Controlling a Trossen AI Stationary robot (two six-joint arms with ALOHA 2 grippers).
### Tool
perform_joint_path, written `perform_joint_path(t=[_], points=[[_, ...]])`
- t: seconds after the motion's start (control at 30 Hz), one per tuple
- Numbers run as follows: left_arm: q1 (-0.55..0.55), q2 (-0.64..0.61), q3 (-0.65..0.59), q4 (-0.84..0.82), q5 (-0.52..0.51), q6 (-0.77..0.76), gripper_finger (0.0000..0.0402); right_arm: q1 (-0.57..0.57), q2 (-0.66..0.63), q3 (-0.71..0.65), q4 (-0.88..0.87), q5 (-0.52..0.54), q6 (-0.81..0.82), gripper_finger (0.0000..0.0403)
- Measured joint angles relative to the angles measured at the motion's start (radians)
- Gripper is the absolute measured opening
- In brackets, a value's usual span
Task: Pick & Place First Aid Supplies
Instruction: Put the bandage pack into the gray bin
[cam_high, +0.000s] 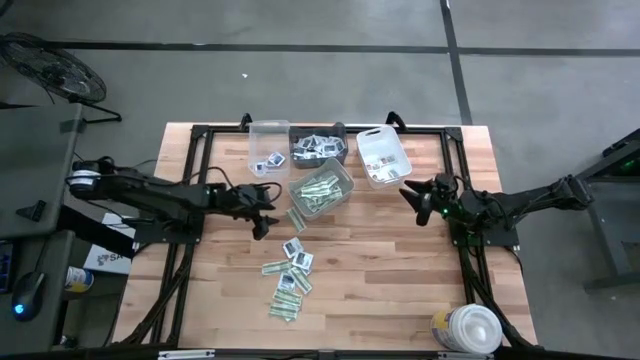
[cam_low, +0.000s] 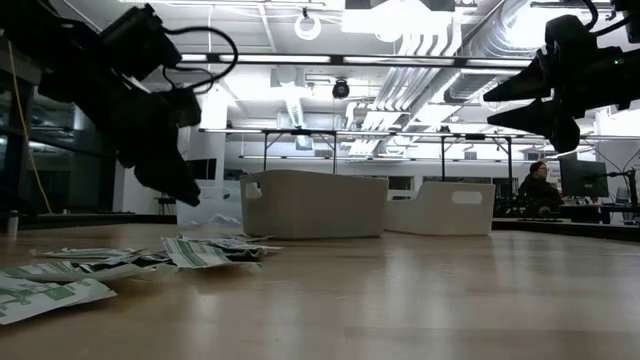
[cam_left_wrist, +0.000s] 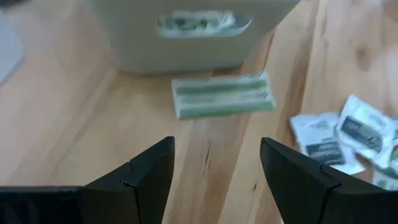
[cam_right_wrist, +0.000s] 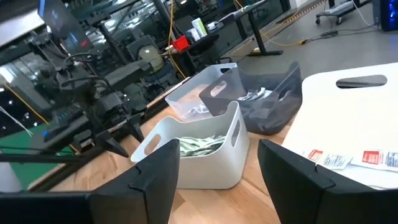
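The four bins (cam_high: 320, 165) already hold sorted packets, but a scatter of green-and-white strips and white packets (cam_high: 288, 272) remains loose on the table, perhaps half the job, with left gripper (cam_high: 268, 215) and right gripper (cam_high: 412, 196) both spread and empty.

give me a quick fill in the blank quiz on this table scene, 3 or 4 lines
1. Both grippers, the left gripper and the right gripper, have their fingers ____.
2. The number of bins standing on the table is ____.
3. The loose packets lie on the table nearer the ____ arm.
4. The green-and-white strip ahead of the left gripper lies ____ the bin, on the wood.

Missing words: open; four; left; outside
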Motion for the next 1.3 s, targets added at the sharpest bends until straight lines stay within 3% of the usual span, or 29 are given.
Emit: perform_joint_path(t=[0.77,1.03,1.3], points=[[0.002,0.104,0.002,0.117,0.030,-0.053,0.0236,0.000,0.000,0.000,-0.001,0.000,-0.018,0.0211],[0.080,0.124,-0.009,0.110,0.102,-0.053,0.0236,0.000,0.000,0.000,-0.001,0.000,-0.018,0.0211],[0.081,0.211,0.002,0.127,0.015,-0.129,0.0237,0.000,0.000,0.000,-0.001,0.000,-0.018,0.0211]])
